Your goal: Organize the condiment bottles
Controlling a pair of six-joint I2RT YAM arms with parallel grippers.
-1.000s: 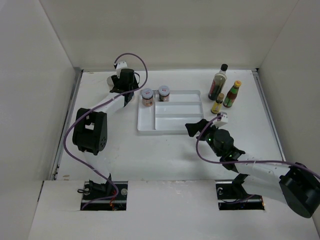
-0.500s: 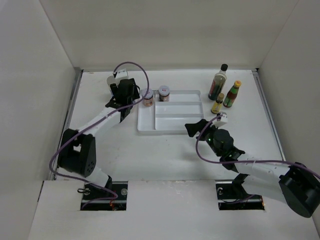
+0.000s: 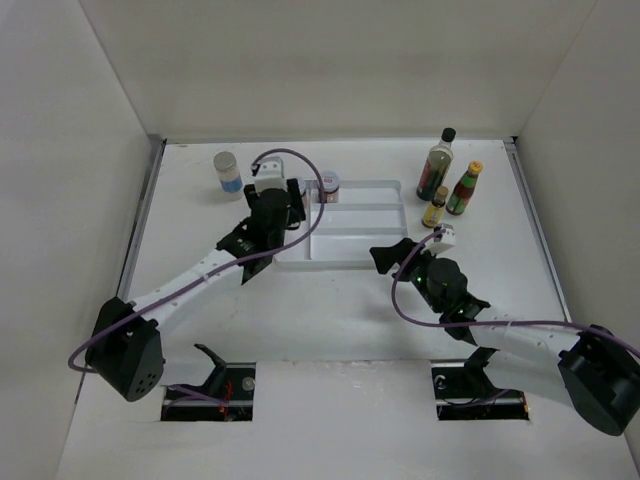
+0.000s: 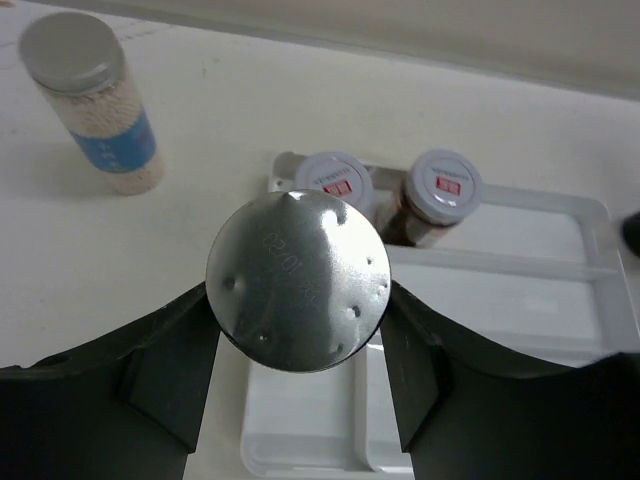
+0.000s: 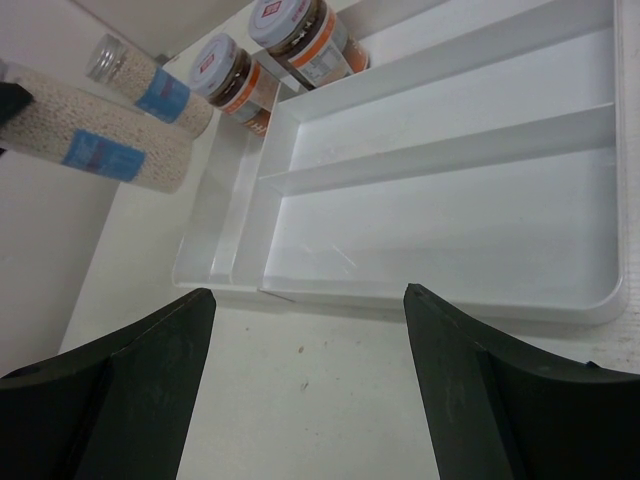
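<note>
Left hand (image 4: 297,298) grips silver-lidded jar (image 4: 297,262) by tray (image 4: 600,215) holding two spice jars (image 4: 335,180).

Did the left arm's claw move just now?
Yes. The left gripper, holding a silver-lidded jar, moved right and toward the front, from just beside the white tray to over its left end.

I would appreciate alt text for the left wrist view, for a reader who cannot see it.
The left gripper clamps a silver-lidded jar, seen lid-on from above, in front of a white divided tray. Two spice jars stand at the tray's far left corner, and a blue-labelled jar stands on the table at upper left.
</note>
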